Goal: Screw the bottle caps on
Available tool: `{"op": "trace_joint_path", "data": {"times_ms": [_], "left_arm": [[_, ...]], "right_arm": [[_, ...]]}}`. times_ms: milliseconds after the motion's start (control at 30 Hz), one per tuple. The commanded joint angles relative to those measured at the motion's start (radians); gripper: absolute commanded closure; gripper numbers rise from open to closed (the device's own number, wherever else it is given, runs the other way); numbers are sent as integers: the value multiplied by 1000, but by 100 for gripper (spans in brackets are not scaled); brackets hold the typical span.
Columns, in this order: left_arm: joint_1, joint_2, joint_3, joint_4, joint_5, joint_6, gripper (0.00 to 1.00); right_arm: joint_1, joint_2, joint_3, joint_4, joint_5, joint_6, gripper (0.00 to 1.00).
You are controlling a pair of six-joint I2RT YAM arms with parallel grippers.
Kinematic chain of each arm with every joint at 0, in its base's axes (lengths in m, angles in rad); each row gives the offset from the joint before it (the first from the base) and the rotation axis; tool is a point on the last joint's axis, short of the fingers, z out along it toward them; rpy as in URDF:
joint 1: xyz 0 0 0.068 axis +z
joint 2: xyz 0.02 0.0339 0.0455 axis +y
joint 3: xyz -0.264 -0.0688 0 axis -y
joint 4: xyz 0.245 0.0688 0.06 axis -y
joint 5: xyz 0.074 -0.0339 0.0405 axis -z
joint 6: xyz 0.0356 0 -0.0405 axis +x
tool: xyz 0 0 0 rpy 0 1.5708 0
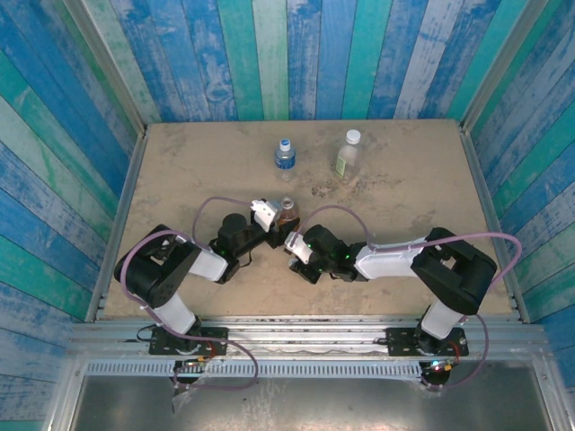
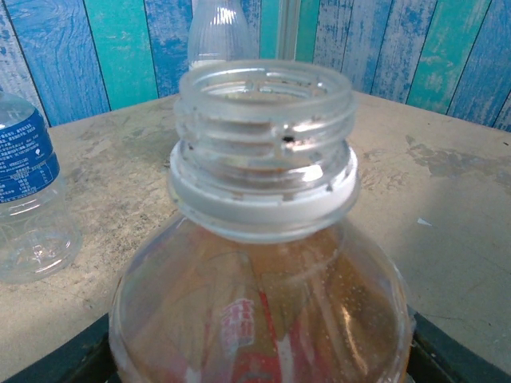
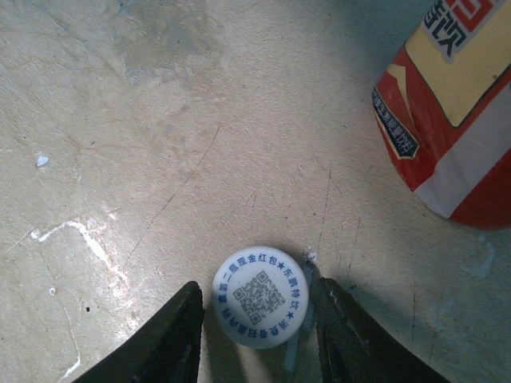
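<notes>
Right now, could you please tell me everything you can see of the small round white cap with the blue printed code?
The small round white plastic cap lies flat on the beige table, its top up, showing a blue QR code ringed by blue characters. It sits between the right gripper's dark fingers, which flank it closely; whether they touch it is unclear. The red-labelled bottle stands apart, up to its right.
</notes>
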Motion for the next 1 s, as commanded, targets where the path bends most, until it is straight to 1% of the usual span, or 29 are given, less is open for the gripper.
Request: {"op": "trace_joint_path", "data": {"times_ms": [0,300,567,633,800,967], "left_arm": [[-3,-17,6,-62,-15,23,37],[-3,-17,5,-65,-59,16,37],[-3,-14,5,-62,-55,15,37],[-3,-14,5,-61,-52,16,37],[-3,-12,8,-70,-46,24,37],[-3,-4,8,-65,-22,34,36]], "right_arm": [[12,6,20,26,-11,16,61],[15,20,25,54,-2,35,62],[16,12,23,44,1,37,69],[16,4,21,38,0,41,70],[16,-33,-1,30,3,77,71],[14,-122,-34,-31,43,93,71]]}}
